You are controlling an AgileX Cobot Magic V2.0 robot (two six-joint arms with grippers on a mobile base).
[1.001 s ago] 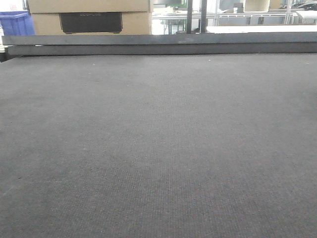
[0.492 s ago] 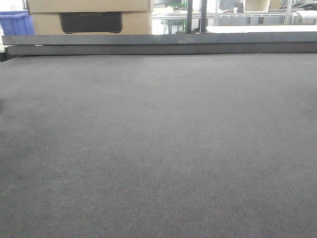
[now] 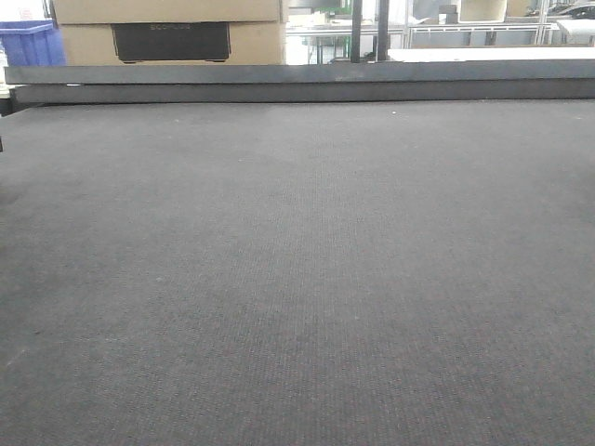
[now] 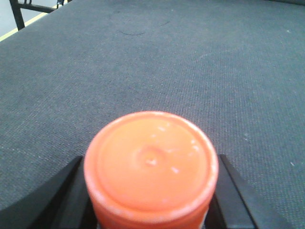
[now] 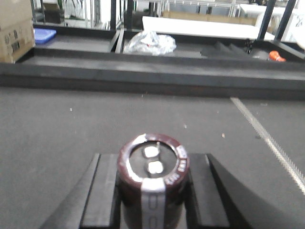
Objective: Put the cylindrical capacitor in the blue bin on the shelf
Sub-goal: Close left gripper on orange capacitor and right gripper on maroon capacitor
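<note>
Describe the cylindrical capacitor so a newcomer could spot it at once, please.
Over the dark grey mat, look in the right gripper. The cylindrical capacitor is a maroon cylinder with two silvery terminals on top, unlike the orange cylinder in the left gripper.

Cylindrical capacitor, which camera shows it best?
Right wrist view: the cylindrical capacitor sits close up, held by the right hand. The front view shows none of it; the left wrist view, only an orange cylinder.

the right gripper [image 5: 152,193] sits at the bottom centre, its black fingers [image 5: 102,191] pressed to both sides of the upright cylindrical capacitor [image 5: 153,167], maroon with a grey stripe and two silver terminals on top. grey mat [image 5: 57,124] spreads behind. a crumpled plastic bag [image 5: 148,43] lies at upper centre, a blue tray [image 5: 45,35] at upper left.
</note>
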